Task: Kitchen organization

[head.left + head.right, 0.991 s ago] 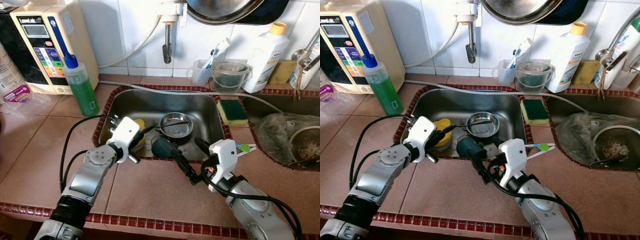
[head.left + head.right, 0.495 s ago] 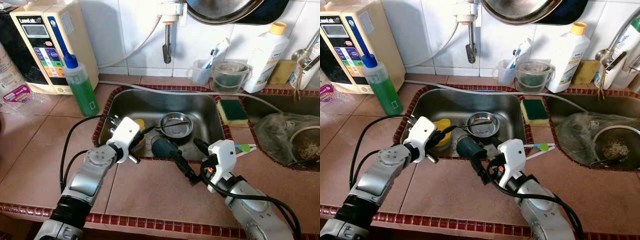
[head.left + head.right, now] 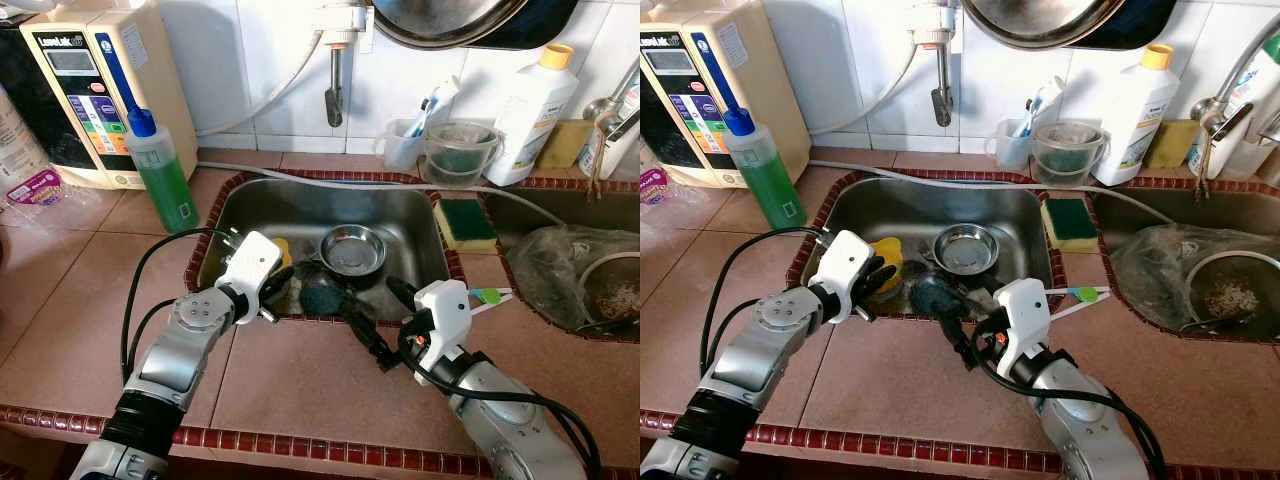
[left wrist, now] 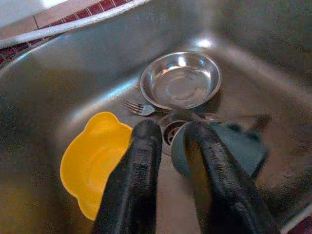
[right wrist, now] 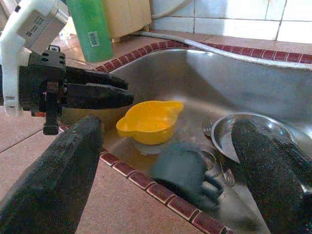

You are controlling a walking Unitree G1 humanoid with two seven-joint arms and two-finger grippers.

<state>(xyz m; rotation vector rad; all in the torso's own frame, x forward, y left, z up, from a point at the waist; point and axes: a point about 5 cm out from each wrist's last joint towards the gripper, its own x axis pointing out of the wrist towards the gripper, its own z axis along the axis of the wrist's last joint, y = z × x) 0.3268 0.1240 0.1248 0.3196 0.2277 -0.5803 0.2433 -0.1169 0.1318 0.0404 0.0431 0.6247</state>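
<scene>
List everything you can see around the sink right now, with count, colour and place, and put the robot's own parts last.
Sink: 1, steel, centre.
Mug: 1, dark teal, sink front.
Bowl: 1, steel, in sink.
Yellow bowl: 1, sink's left.
Fork: 1, steel, by steel bowl.
Soap bottle: 1, green, counter left.
Sponge: 1, green-yellow, sink's right rim.
White bottle: 1, yellow cap, back right.
Water appliance: 1, cream, back left.
Left gripper: fingers close together, over sink's left edge.
Right gripper: open, at sink front.
</scene>
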